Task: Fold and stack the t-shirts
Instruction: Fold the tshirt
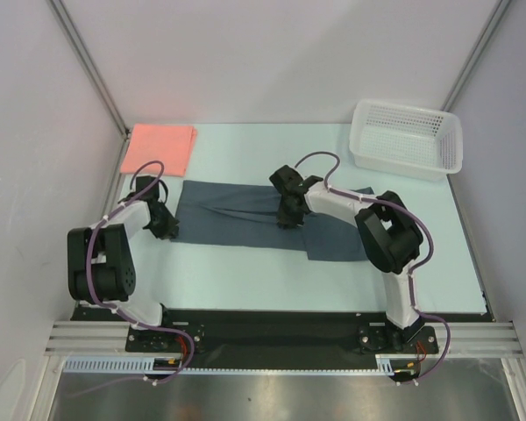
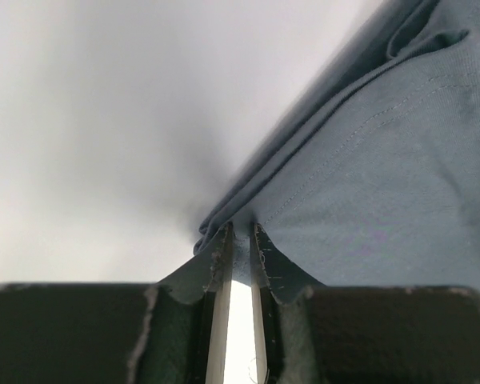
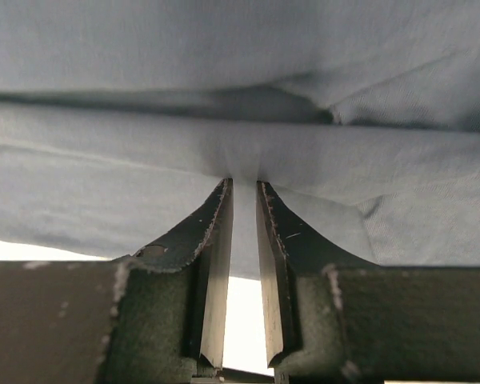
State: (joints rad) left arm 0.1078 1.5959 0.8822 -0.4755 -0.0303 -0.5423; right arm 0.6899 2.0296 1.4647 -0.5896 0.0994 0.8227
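A slate blue-grey t-shirt [image 1: 245, 215] lies spread in a long band across the middle of the table. My left gripper [image 1: 168, 230] sits at its left end, shut on the layered cloth edge [image 2: 242, 240]. My right gripper [image 1: 288, 219] is at the shirt's middle near edge, opening just over the same shirt [image 3: 244, 200]. The cloth [image 2: 384, 192] runs up and to the right from the left jaws. A salmon-pink t-shirt [image 1: 159, 146] rests as a folded rectangle at the table's far left corner, apart from both grippers.
A white plastic mesh basket [image 1: 408, 138] stands at the far right of the table. Pale walls close in the left, back and right sides. Both arm bases are on the black rail [image 1: 272, 331] at the near edge.
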